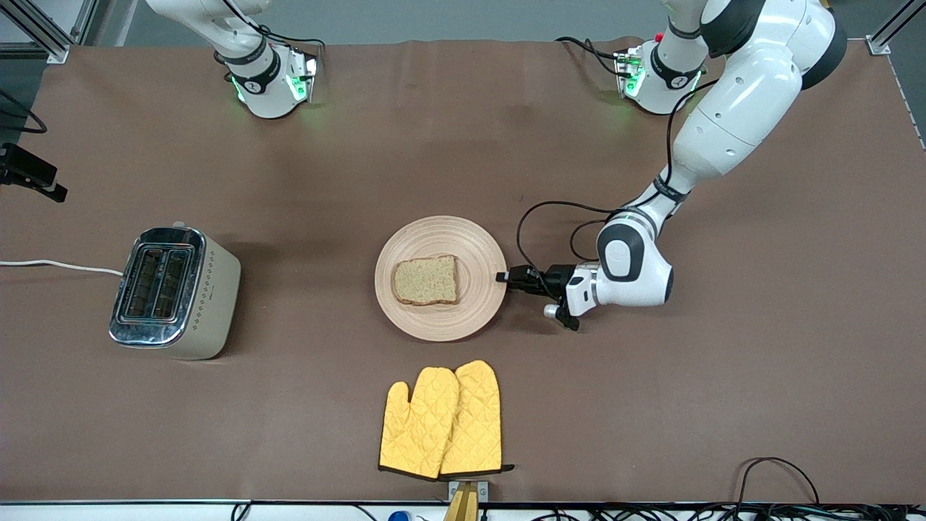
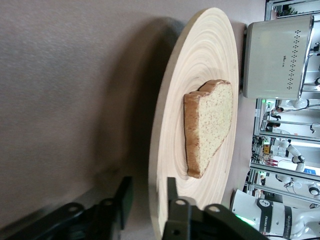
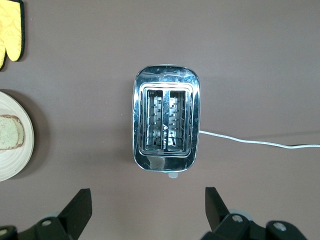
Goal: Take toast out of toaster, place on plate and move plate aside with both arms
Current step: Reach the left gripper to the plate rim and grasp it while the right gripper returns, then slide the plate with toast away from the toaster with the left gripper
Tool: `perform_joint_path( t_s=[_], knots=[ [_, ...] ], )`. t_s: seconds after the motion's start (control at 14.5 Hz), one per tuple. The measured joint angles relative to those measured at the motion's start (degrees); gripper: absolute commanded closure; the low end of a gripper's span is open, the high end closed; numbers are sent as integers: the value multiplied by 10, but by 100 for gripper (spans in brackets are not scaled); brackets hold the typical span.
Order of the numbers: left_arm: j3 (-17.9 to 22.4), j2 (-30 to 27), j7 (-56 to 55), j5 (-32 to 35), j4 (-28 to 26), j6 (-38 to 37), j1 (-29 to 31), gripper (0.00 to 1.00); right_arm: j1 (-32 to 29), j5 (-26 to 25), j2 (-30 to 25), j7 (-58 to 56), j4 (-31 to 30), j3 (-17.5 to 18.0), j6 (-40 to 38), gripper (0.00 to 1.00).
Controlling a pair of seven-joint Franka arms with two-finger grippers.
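Note:
The toast [image 1: 425, 281] lies flat on the round wooden plate [image 1: 441, 239] at the table's middle. My left gripper [image 1: 501, 276] is low at the plate's rim on the side toward the left arm's end. In the left wrist view, the left gripper [image 2: 147, 192] is open, one finger above the rim and one below it, with a gap still showing. The toast [image 2: 210, 125] and plate [image 2: 200, 60] fill that view. My right gripper [image 3: 147, 197] is open and empty, high over the toaster [image 3: 165, 125]; it is at the left edge of the front view.
The steel toaster [image 1: 173, 289] stands toward the right arm's end, its white cord [image 3: 250, 141] trailing off. Two yellow oven mitts [image 1: 443, 420] lie nearer the front camera than the plate. Black cables loop beside the left wrist.

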Motion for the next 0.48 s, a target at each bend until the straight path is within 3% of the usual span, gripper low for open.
perform_joint_path(
  t_s=[0.14, 0.48],
  knots=[
    [0, 0, 0, -1, 0, 0, -2, 98, 0, 0, 1, 0, -2, 0, 0, 0],
    [-1, -2, 0, -5, 7, 5, -1, 100, 0, 0, 5, 0, -10, 0, 15, 0]
  ],
)
